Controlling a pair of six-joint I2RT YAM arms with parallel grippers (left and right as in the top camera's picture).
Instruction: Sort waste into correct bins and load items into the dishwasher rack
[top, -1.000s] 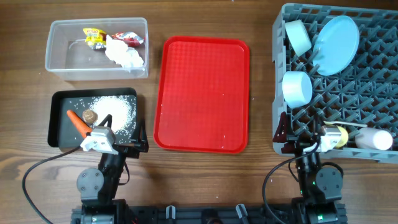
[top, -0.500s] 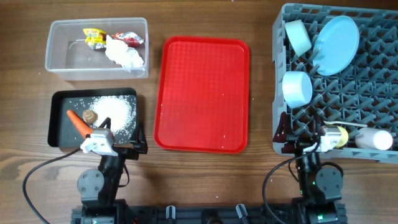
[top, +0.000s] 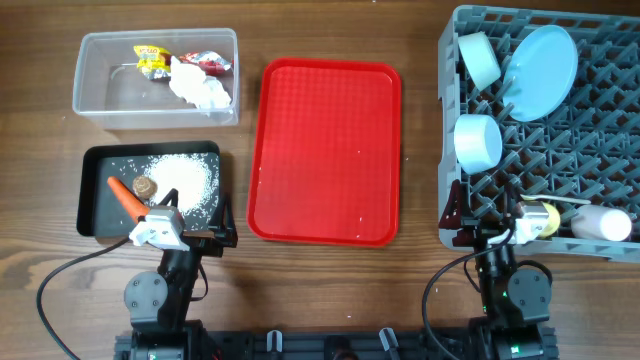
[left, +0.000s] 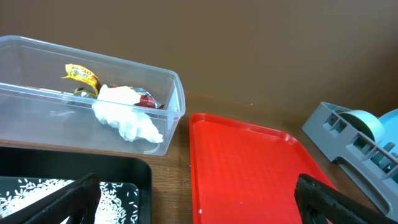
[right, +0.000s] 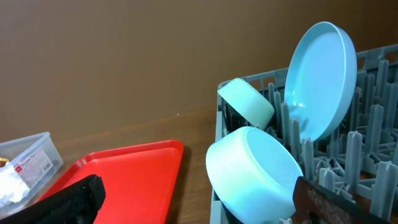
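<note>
Your plate (top: 540, 72) is pale blue and round. It stands on edge among the pegs at the far side of the dishwasher rack (top: 600, 140), the big grey crate on the right. One blue-green bowl (top: 478, 58) sits tipped just left of the plate. The second bowl (top: 478, 142) lies on its side nearer you. Along the rack's near edge lie the yellow cup (top: 545, 220) and, beside it, the white cup (top: 602, 222).

Your right gripper (right: 199, 205) is spread wide with nothing between its fingers, well above the rack's near left corner. Your left gripper (left: 193, 205) is just as wide apart and also empty, at the near edge of the black bin (top: 95, 210).

That bin holds the carrot (top: 125, 195), the brown lump (top: 144, 186) and a spread of white grains (top: 185, 178). The clear tub (top: 105, 95) beyond it holds a yellow wrapper (top: 152, 62), a red wrapper (top: 212, 62) and the crumpled tissue (top: 202, 90). The red tray (top: 325, 150) lies between the bins and the rack.
</note>
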